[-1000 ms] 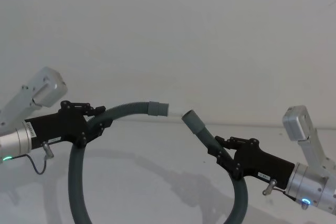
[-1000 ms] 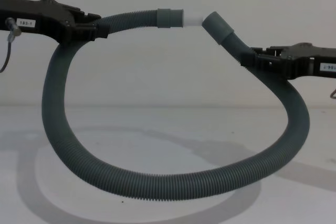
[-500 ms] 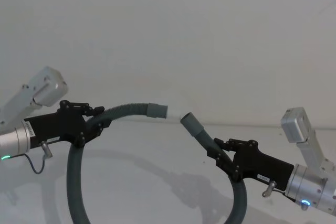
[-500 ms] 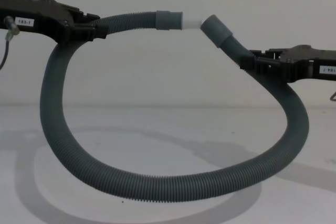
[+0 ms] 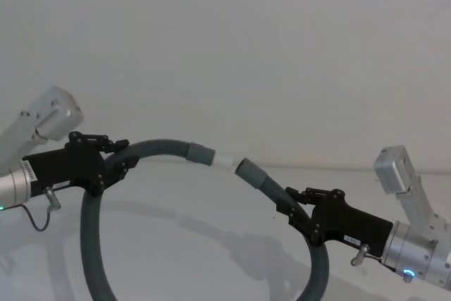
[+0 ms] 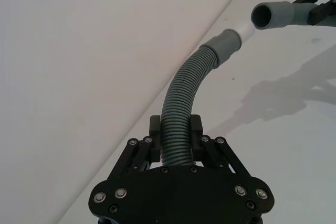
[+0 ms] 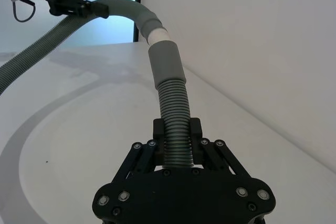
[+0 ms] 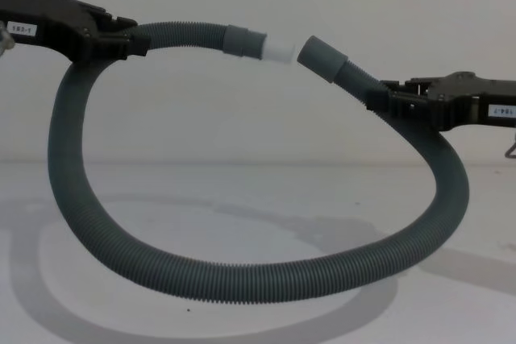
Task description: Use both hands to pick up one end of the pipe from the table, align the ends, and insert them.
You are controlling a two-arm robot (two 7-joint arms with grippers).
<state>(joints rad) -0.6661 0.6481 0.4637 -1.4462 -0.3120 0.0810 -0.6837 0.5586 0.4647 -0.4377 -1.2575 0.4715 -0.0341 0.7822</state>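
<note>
Chest view has the hose [image 8: 242, 279] looped over the bench [image 8: 242, 199], both arms' jaws clenched on it, its white tip [image 8: 276, 50] just short of the hollow cuff [image 8: 321, 60] — they meet at an angle, so pushing could jam tip against rim.

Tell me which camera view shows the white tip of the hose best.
The chest view: the white tip is side-on, apart from the hollow end. Head view shows it smaller; left wrist, far off; right wrist, partly hidden behind that end.
</note>
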